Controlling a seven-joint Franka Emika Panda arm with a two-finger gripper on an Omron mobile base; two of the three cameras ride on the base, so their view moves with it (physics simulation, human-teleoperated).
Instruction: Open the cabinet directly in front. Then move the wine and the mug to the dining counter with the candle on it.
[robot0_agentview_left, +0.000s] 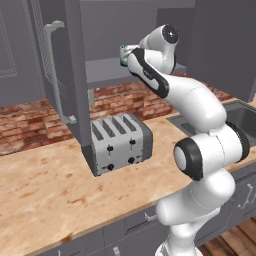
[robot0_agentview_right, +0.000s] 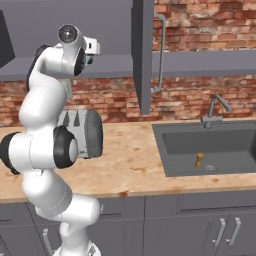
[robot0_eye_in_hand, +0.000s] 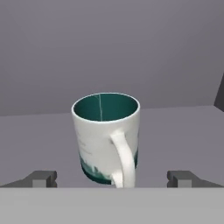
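Left base view: the cabinet (robot0_agentview_left: 65, 75) stands open, its left door swung out toward the camera with the long bar handle on its face. The mug (robot0_agentview_left: 126, 54) sits on the cabinet's lower shelf, mostly hidden by the arm's wrist, which reaches in toward it. Below the cabinet, on the table (robot0_agentview_left: 50, 185), a silver toaster (robot0_agentview_left: 120, 144) stands almost directly under the open door.

Right base view: the cabinet's right door (robot0_agentview_right: 143, 55) hangs edge-on, out over the table. Right of the cabinet a sink (robot0_agentview_right: 210, 147) with a tap is sunk into the table. The open door stands close beside the arm; a wide swing on the way out could strike it.

Hand view: the end effector (robot0_eye_in_hand: 113, 178) is spread wide and holds nothing, its tips on either side of the mug (robot0_eye_in_hand: 106, 135) and clear of it. The mug stands upright on the cabinet's shelf, handle pointing at the camera. Judging from this, the handle lies in the closing path; a squeeze could catch it off centre and twist or tip the mug, or push it deeper into the cabinet.
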